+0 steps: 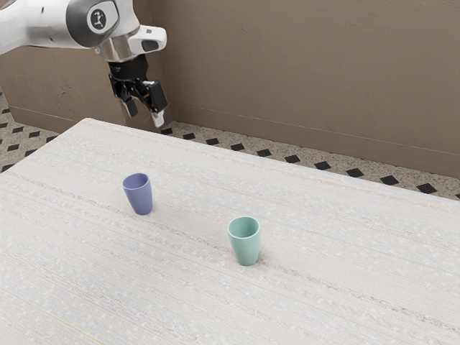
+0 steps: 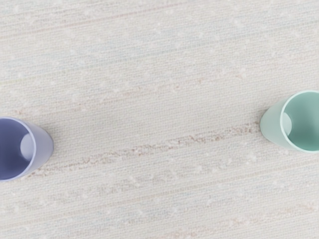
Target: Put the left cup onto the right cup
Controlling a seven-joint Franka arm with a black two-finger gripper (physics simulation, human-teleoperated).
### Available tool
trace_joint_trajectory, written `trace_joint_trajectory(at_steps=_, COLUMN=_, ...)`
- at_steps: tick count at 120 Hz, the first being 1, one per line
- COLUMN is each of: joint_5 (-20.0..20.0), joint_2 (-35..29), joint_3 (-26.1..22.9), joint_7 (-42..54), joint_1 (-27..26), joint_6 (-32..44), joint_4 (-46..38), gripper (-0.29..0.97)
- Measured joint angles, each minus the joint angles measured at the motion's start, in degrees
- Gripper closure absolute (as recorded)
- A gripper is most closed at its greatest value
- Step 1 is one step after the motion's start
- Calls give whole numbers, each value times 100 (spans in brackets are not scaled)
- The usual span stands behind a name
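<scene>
A blue-violet cup (image 1: 138, 193) stands upright on the pale wooden table (image 1: 323, 237), toward the exterior view's left. A mint-green cup (image 1: 244, 240) stands upright to its right and a little nearer the front, well apart from it. My black gripper (image 1: 146, 113) hangs high above the table's far edge, up and behind the blue cup, open with nothing between its fingers. From the wrist camera I look straight down into both cups: the blue cup (image 2: 20, 148) and the green cup (image 2: 295, 122) sit at opposite sides with bare table between them.
A brown wall (image 1: 309, 65) runs behind the table, with a strip of speckled floor with black diamonds (image 1: 345, 165) at its foot. Table surface stretches wide around both cups.
</scene>
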Motion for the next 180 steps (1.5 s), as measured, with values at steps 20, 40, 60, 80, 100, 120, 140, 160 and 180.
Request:
trace_joint_trajectory(at_steps=20, joint_5=0, joint_2=3, joint_3=0, joint_7=-2, joint_1=1, joint_6=1, joint_4=0, gripper=0)
trace_joint_trajectory(at_steps=40, joint_5=0, joint_2=-1, joint_3=2, joint_7=-3, joint_1=0, joint_6=2, joint_4=3, gripper=0)
trace_joint_trajectory(at_steps=60, joint_5=-7, joint_2=4, joint_3=-2, joint_7=-3, joint_1=2, joint_6=2, joint_4=4, gripper=0)
trace_joint_trajectory(at_steps=80, joint_5=-25, joint_2=59, joint_3=-3, joint_7=-5, joint_1=2, joint_6=3, joint_4=-8, gripper=0)
trace_joint_trajectory(at_steps=100, joint_5=-64, joint_2=178, joint_3=3, joint_7=-5, joint_1=33, joint_6=-7, joint_4=-37, gripper=0)
trace_joint_trajectory(at_steps=120, joint_5=-32, joint_2=348, joint_3=33, joint_7=-8, joint_1=116, joint_6=32, joint_4=-60, gripper=0)
trace_joint_trajectory(at_steps=140, joint_5=-6, joint_2=546, joint_3=49, joint_7=-3, joint_1=307, joint_6=65, joint_4=-55, gripper=0)
trace_joint_trajectory(at_steps=160, joint_5=-2, joint_2=822, joint_3=49, joint_7=4, joint_1=487, joint_6=91, joint_4=-32, gripper=0)
trace_joint_trajectory(at_steps=180, joint_5=-1, joint_2=1061, joint_3=49, joint_7=14, joint_1=598, joint_6=258, joint_4=-38, gripper=1)
